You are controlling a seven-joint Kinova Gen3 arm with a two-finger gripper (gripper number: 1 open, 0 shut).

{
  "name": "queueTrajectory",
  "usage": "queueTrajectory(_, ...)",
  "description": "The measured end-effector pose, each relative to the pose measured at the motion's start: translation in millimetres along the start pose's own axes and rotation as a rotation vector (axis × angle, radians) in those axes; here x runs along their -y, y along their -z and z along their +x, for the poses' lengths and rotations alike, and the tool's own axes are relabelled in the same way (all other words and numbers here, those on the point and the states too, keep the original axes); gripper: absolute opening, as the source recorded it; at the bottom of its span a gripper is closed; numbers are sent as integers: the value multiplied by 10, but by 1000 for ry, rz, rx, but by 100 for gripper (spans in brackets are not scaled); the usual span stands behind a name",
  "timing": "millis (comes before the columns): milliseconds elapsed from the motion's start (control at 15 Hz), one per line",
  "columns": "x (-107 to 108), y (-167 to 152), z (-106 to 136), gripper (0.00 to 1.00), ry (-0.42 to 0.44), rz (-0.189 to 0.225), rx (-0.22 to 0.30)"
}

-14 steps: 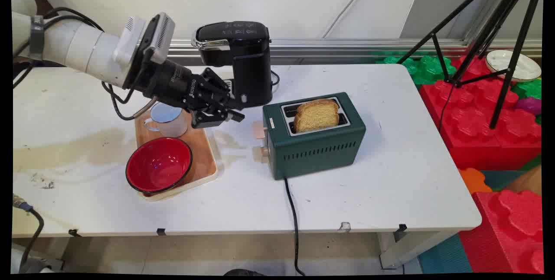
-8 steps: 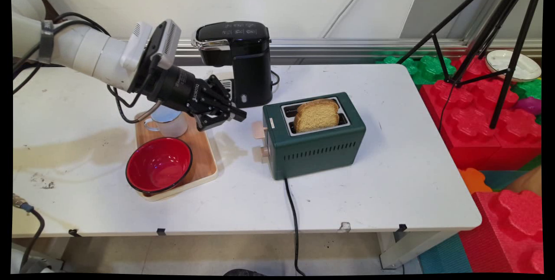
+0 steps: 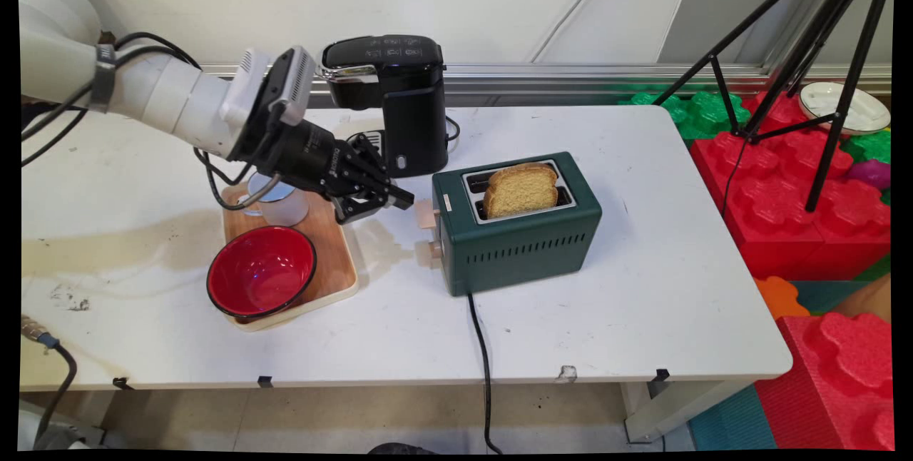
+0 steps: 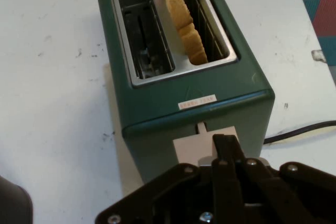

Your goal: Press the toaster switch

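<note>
White table (image 3: 642, 304) carries everything, and the green toaster (image 3: 517, 225) near its middle serves as the landmark. One slice of toast (image 3: 521, 190) stands upright in the toaster's near slot; the far slot shows only its metal guides in the hand view. A black cord (image 3: 483, 361) runs from the toaster's front face over the table's near edge. Behind the toaster's left end stands a black coffee machine (image 3: 396, 100). Left of the toaster lies a wooden tray (image 3: 335, 261), holding a red bowl (image 3: 261, 270) at its near end and a pale mug (image 3: 279, 203) at its far end, the mug partly hidden by the arm. The gripper (image 3: 399, 198) hangs just beside the toaster's left end, level with the upper of two pale levers (image 3: 426, 214), its fingers drawn together with nothing between them. In the hand view the fingertips (image 4: 224, 148) lie over that lever (image 4: 191, 150); contact cannot be judged.
</note>
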Motion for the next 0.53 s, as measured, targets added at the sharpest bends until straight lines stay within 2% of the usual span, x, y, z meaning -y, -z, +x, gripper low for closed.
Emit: queueTrajectory(533, 25, -193, 12, 0, 24, 0, 16)
